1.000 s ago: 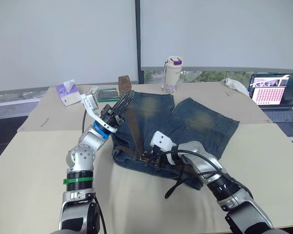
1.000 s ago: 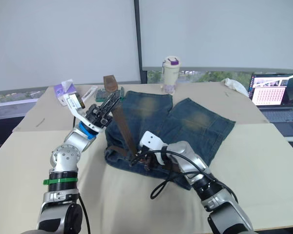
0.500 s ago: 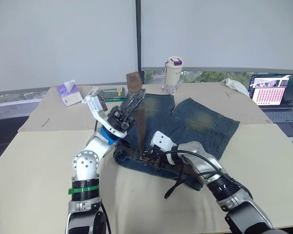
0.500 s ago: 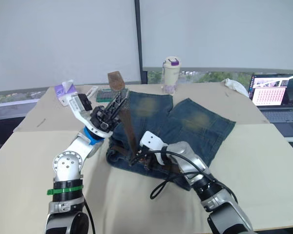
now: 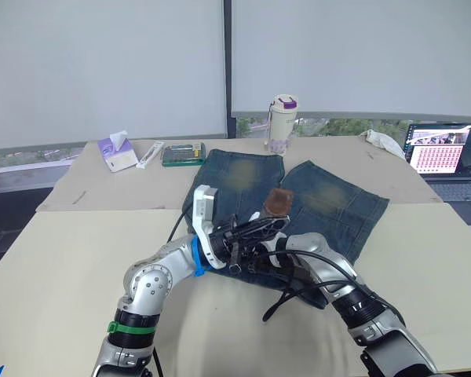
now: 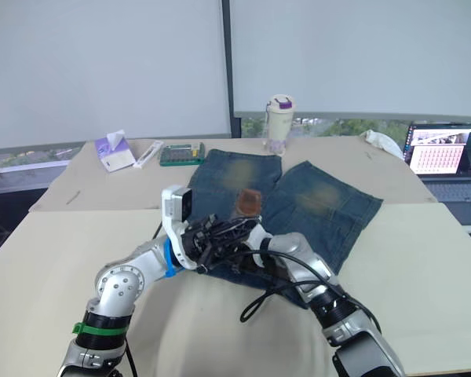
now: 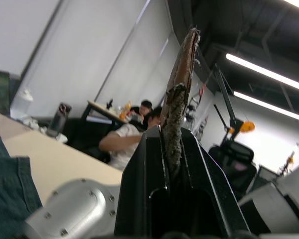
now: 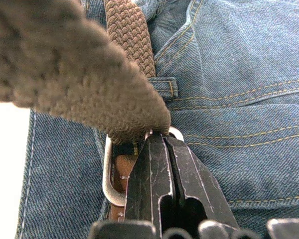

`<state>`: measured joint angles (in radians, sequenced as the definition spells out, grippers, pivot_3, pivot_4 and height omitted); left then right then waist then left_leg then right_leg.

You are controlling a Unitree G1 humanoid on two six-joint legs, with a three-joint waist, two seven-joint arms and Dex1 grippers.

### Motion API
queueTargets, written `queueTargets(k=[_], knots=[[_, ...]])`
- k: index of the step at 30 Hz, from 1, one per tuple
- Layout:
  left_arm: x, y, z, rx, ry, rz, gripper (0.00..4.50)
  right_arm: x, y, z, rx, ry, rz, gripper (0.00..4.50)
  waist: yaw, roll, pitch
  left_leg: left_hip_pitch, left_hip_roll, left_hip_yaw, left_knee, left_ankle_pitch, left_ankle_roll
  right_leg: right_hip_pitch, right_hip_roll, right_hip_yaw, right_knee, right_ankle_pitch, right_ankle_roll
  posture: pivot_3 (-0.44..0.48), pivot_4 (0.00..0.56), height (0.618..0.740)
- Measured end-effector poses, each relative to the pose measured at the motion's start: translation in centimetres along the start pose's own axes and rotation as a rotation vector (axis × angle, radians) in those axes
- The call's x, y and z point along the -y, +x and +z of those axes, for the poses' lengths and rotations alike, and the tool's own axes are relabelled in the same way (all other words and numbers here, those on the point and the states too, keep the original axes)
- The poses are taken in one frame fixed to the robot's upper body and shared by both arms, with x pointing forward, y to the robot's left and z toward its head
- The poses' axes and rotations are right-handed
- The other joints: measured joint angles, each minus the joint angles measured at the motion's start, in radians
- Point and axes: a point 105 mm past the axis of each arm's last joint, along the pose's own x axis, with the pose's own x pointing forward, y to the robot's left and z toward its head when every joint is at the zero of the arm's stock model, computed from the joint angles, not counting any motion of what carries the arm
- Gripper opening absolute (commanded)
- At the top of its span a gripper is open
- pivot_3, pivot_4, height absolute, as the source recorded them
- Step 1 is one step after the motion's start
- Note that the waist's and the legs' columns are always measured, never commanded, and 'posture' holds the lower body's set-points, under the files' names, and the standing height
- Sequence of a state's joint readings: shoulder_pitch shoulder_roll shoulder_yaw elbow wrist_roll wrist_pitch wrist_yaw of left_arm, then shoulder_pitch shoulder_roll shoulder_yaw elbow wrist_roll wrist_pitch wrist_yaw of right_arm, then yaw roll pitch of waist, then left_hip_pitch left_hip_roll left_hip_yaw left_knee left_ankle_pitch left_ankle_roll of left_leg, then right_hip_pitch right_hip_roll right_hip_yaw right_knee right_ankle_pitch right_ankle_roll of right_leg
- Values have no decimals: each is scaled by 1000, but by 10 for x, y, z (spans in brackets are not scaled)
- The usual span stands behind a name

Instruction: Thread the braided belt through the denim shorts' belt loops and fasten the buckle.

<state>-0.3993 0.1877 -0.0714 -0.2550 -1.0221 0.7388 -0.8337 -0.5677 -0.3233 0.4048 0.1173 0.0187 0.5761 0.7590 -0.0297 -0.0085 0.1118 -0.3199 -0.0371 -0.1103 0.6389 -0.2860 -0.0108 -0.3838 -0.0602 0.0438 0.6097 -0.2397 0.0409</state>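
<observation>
A: Where are the denim shorts (image 5: 314, 196)?
B: Flat on the tabletop (image 5: 55, 259), about midway across, legs toward the far edge and waistband toward the near edge.

A: And the braided belt (image 8: 132, 42)?
B: It runs along the waistband. In the right wrist view it passes by one of the belt loops (image 8: 165, 87) and bends back at the buckle (image 8: 108, 172), which lies on the denim. The brown tip of the belt stands up over the waistband.

A: What is the left pincer (image 5: 259, 228) doing?
B: Its fingers are pressed together on the belt close to the tip. The left wrist view shows the braid pinched between the two black fingers (image 7: 147, 164), with the flat tip sticking out past them.

A: The right pincer (image 8: 162, 164)?
B: Low on the waistband, fingers pressed together, their tips right at the buckle frame where the belt folds through. I cannot tell whether they actually pinch the metal or the braid.

A: Anything else up there?
B: Along the far edge: a tissue box (image 5: 116, 151), a green flat box (image 5: 182, 154) and a cup with a purple lid (image 5: 281, 122). A laptop (image 5: 447, 161) sits open at the far right corner. A person is in the room beyond.
</observation>
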Motion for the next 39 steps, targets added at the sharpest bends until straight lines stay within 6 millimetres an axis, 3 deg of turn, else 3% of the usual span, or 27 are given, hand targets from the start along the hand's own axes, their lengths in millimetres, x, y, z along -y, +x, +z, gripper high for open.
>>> queueTargets(k=[3, 7, 12, 17, 22, 28, 35, 39], knots=[[-7, 3, 5, 54, 28, 41, 0, 1, -1, -1, 0, 6, -8, 19, 6, 0, 0, 0, 0, 0, 0, 0, 0, 0, 0, 0, -1, 0, 0, 0, 150, 740], [-34, -3, 23, 162, 119, 207, 0, 3, -3, -5, 3, 24, -20, 19, 17, -2, -2, 1, 0, 0, 0, 0, 0, 2, 0, 0, -1, 0, 0, 0, 150, 740], [-80, -50, 37, 198, 218, 509, 0, 3, -7, -7, 23, 45, -50, 19, 24, 0, -4, 0, -1, 0, 0, 0, 0, 1, -1, 0, -1, -1, 1, 0, 150, 740], [-99, -73, 41, 111, 358, 618, 0, 4, -15, -10, 53, 59, -89, 19, 40, -2, -3, -2, -3, 0, 0, 0, 0, -2, -2, -1, -2, -1, 1, 0, 150, 740], [-101, -66, 40, 39, 466, 573, 0, 4, -26, -11, 101, 73, -134, 19, 45, -2, 0, -6, -3, -2, 0, 0, 1, -4, -5, -2, -3, -1, 1, 0, 150, 740], [-105, -60, 35, 27, 466, 544, 0, 5, -55, -15, 128, 180, -180, 19, 38, -2, 6, -13, -4, -2, 0, -1, 2, -11, -7, -2, -3, 3, -4, 0, 150, 740], [-106, -48, 34, 18, 469, 496, 0, 3, -70, -16, 155, 283, -202, 19, 26, 1, 14, -18, -3, -1, 0, 0, 1, -17, -4, -2, 0, 3, -5, 0, 150, 740], [-99, -26, 26, 8, 458, 403, 0, 13, -90, -10, 210, 313, -287, 19, 28, 1, 15, -18, -3, -1, 0, 0, 1, -17, -3, -2, 0, 4, -5, 0, 150, 740]])
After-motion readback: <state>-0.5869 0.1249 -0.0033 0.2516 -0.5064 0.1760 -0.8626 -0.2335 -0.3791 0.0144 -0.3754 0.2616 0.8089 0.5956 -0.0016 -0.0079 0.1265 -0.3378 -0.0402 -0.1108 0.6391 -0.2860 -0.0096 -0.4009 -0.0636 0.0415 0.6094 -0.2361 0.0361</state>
